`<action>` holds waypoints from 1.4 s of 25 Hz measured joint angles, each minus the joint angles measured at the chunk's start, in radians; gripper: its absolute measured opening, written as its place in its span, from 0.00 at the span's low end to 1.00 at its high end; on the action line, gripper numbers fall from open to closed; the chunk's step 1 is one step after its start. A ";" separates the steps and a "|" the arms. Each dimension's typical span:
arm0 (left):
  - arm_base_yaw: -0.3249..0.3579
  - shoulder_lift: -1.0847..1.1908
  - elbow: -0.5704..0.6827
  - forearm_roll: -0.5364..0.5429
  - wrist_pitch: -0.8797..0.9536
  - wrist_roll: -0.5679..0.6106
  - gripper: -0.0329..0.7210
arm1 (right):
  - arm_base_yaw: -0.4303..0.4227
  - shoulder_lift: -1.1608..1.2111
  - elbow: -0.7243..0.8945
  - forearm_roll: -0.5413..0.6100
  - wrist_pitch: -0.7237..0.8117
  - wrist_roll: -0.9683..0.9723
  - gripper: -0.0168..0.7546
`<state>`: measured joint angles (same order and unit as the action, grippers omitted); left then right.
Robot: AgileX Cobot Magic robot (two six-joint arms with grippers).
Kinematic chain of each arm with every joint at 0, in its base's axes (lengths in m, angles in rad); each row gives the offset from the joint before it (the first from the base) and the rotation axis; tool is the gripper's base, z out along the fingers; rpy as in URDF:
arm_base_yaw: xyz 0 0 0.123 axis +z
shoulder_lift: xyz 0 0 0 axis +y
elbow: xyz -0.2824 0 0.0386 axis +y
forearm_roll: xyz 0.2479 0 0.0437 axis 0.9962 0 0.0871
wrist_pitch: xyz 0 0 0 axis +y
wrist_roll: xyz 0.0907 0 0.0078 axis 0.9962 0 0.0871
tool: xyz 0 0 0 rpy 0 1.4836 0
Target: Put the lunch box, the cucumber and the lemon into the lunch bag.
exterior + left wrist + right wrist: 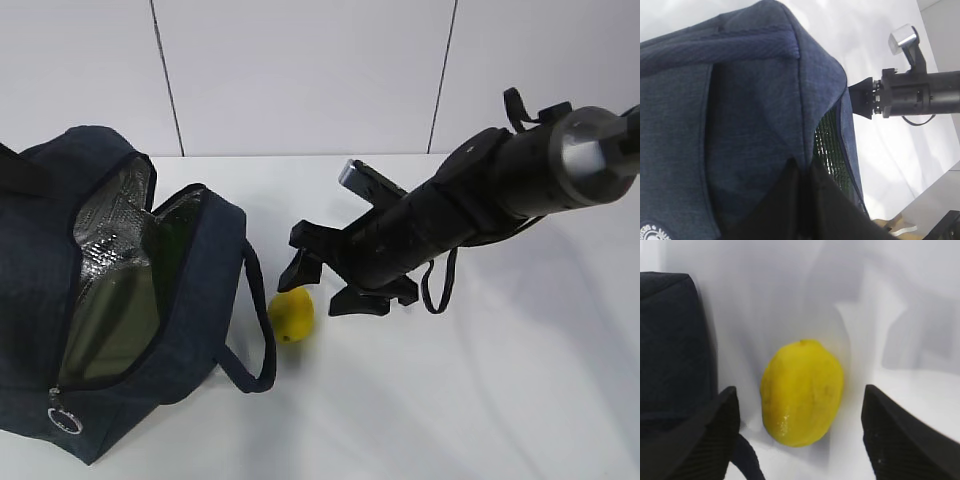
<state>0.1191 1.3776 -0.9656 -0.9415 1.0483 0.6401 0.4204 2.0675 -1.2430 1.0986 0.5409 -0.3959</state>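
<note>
The navy lunch bag [190,300] lies on the left of the table with its zipper open and its foil lining [115,235] showing. A pale green surface, the lunch box lid [110,315], lies inside it. A dark green shape at the opening's far side [176,238] may be the cucumber. The yellow lemon [291,314] lies on the table beside the bag's strap handle [262,330]. My right gripper [322,288] is open, just above and behind the lemon; in the right wrist view the lemon [802,392] lies between its fingers [715,430]. My left gripper [807,195] is shut on the bag's fabric [740,115].
The white table [480,400] runs to the right and front of the lemon. A white wall [300,70] stands behind it. The zipper's metal ring pull [63,417] hangs at the bag's near corner. The right arm [920,95] shows in the left wrist view.
</note>
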 joint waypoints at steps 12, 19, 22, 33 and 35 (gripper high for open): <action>0.000 0.000 0.000 0.000 0.000 0.000 0.04 | 0.000 0.033 0.000 0.077 0.018 -0.048 0.74; 0.000 0.000 0.000 0.000 0.000 0.000 0.04 | 0.000 0.044 0.000 0.142 0.016 -0.118 0.74; 0.000 0.000 0.000 0.000 0.000 0.000 0.04 | 0.000 0.049 0.000 0.152 0.016 -0.149 0.74; 0.000 0.000 0.000 0.000 0.000 0.000 0.04 | 0.000 0.049 -0.002 0.160 0.002 -0.197 0.74; 0.000 0.000 0.000 0.000 0.000 0.000 0.04 | 0.000 0.049 -0.002 0.160 0.002 -0.202 0.74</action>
<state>0.1191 1.3776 -0.9656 -0.9415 1.0483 0.6401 0.4204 2.1161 -1.2448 1.2586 0.5431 -0.5975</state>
